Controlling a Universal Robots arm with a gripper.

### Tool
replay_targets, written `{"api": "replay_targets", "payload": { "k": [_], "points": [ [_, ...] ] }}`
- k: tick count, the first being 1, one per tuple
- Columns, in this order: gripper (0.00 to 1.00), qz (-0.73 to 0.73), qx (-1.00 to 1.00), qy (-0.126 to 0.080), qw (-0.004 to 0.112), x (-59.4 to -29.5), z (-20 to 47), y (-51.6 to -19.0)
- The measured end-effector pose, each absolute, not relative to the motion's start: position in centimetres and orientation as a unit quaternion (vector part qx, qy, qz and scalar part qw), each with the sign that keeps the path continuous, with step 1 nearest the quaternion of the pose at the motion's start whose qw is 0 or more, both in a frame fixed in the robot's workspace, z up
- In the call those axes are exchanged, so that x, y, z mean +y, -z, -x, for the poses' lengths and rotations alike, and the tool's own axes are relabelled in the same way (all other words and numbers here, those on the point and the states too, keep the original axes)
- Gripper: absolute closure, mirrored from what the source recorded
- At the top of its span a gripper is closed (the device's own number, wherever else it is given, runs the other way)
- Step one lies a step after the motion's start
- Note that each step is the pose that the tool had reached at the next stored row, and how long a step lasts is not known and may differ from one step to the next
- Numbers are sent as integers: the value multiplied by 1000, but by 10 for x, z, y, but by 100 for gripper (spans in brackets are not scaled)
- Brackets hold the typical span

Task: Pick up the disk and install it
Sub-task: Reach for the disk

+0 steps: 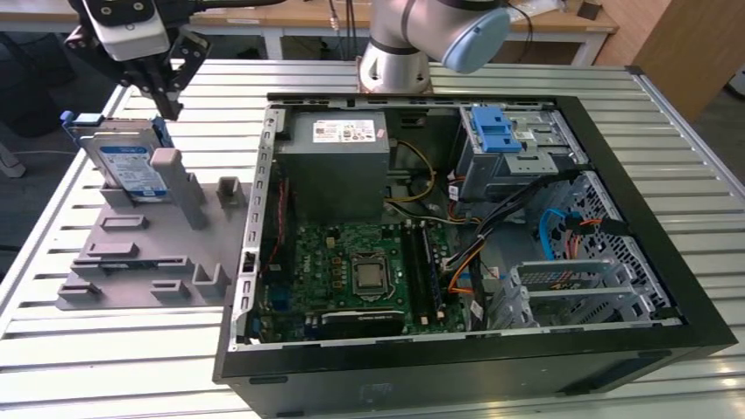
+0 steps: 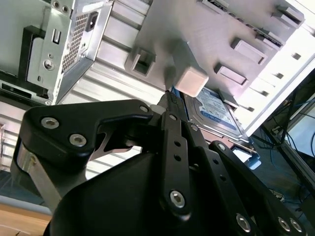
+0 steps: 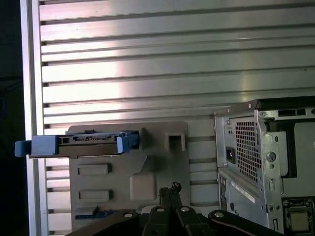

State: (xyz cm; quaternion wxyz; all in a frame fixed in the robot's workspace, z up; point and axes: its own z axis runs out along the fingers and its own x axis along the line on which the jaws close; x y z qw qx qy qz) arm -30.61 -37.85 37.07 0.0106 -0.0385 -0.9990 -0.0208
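The disk (image 1: 126, 164) stands on edge in a slot of the grey fixture plate (image 1: 140, 257), at the exterior view's left, its blue-and-white label facing out and blue rails on its sides. My gripper (image 1: 171, 108) hangs just above the disk's upper corner, shut, with nothing between its fingers and clear of the disk. In the first wrist view the disk (image 3: 91, 142) shows edge-on beyond the closed fingertips (image 3: 170, 189). In the second wrist view the labelled disk (image 2: 216, 110) lies behind a grey post, past my gripper (image 2: 170, 98).
An open computer case (image 1: 652, 218) fills the middle of the slatted metal table (image 1: 489, 78). It holds a grey power-supply box (image 1: 338, 166), a motherboard (image 1: 361, 271) and a metal cage with a blue latch (image 1: 503, 140). The arm's base (image 1: 396, 65) stands behind the case.
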Motion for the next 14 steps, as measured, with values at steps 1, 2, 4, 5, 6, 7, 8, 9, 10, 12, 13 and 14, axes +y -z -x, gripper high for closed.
{"api": "replay_targets", "payload": {
  "k": [1,2,4,5,6,7,8,9,10,12,13,14],
  "points": [
    [89,39,-999,21,11,-378,308,-371],
    [89,39,-999,21,11,-377,311,-370],
    [89,40,-999,21,11,-375,316,-370],
    [89,40,-999,21,11,-374,318,-370],
    [89,40,-999,21,11,-374,320,-370],
    [89,40,-999,21,11,-373,323,-369],
    [89,41,-999,21,11,-373,324,-369],
    [89,41,-999,21,11,-372,325,-369],
    [89,41,-999,21,12,-372,326,-368],
    [89,41,-999,21,13,-372,330,-368],
    [89,41,-999,21,14,-372,331,-367],
    [89,41,-999,21,15,-371,333,-367]
  ]
}}
